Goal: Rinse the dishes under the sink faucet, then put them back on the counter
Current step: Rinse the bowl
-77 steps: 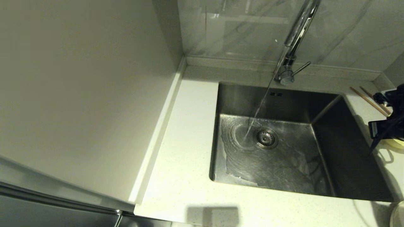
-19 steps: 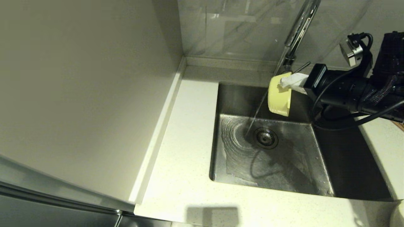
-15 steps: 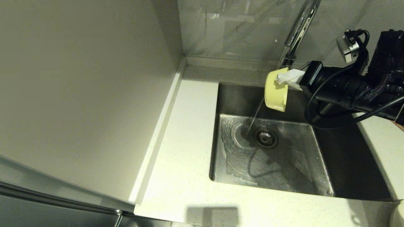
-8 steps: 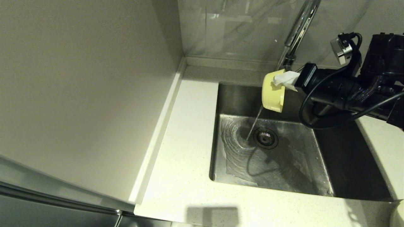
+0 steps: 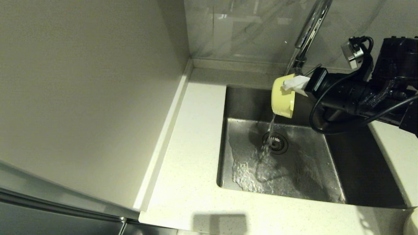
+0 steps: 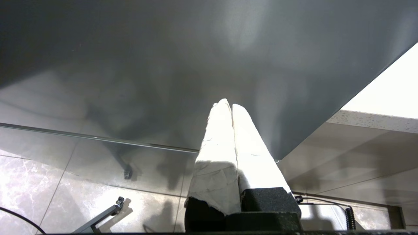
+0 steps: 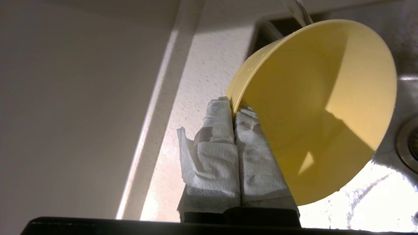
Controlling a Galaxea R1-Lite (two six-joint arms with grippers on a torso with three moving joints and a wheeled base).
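My right gripper (image 5: 293, 83) is shut on the rim of the small pale yellow-green bowl (image 5: 282, 98), one wrapped finger inside and one outside (image 7: 230, 105). The bowl (image 7: 320, 107) is tipped on its side over the back of the sink (image 5: 359, 169), just under the chrome sink faucet (image 5: 308, 29). Water runs off the bowl's lower rim and splashes near the drain strainer (image 5: 276, 143). A cream-white curved rim, likely the plate (image 5: 412, 223), shows on the counter (image 5: 196, 147) at the front right corner. The chopsticks are hidden. My left gripper (image 6: 229, 105) is shut and empty, parked out past the counter edge.
A tall pale cabinet side (image 5: 91, 98) stands along the counter's left. The grey marbled wall (image 5: 248, 29) rises behind the low back edge. The right arm and its cables (image 5: 359, 94) stretch across the sink's back right.
The bowl has moved left into the stream. The water now pours off the bowl and splashes by the drain instead of falling straight to the basin floor.
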